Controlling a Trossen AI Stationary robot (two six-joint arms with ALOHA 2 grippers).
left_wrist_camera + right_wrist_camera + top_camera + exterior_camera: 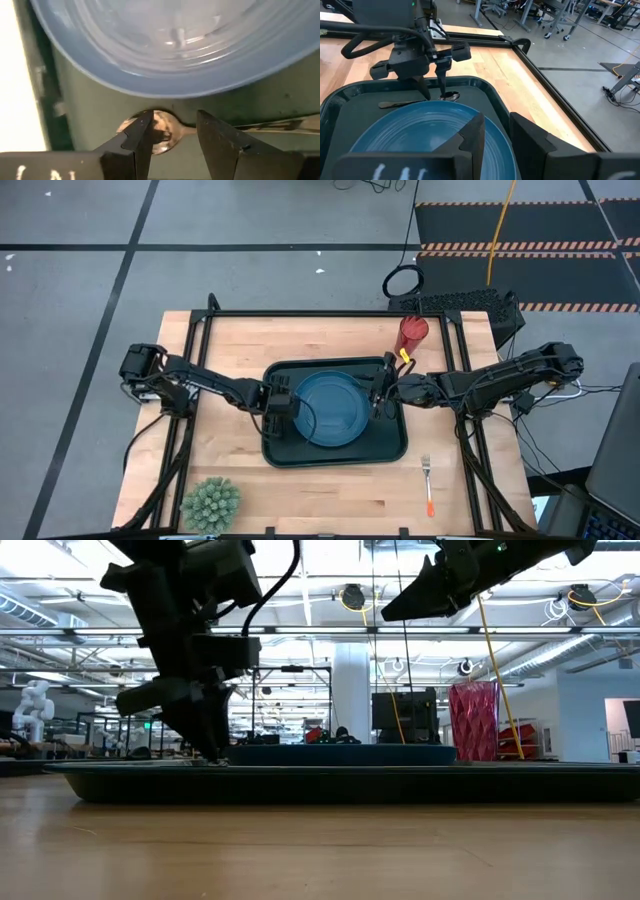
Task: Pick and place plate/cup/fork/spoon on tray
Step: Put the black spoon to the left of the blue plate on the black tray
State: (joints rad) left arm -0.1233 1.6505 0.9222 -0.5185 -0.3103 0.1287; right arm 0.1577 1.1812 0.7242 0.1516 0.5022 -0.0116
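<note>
Spoon [160, 131] lay on tray [95, 107] beside plate [175, 45]; left gripper [172, 131] stood wide, astride spoon's neck, not gripping.

One tray [398, 442] on the table [330, 340]. On the tray: one plate [330, 408], one spoon [417, 101]. Off the tray: one cup [412, 333] beyond its far right corner, one fork [428, 483] near its front right corner, one green spiky plant [211, 503] front left. Two grippers over the tray.
</note>
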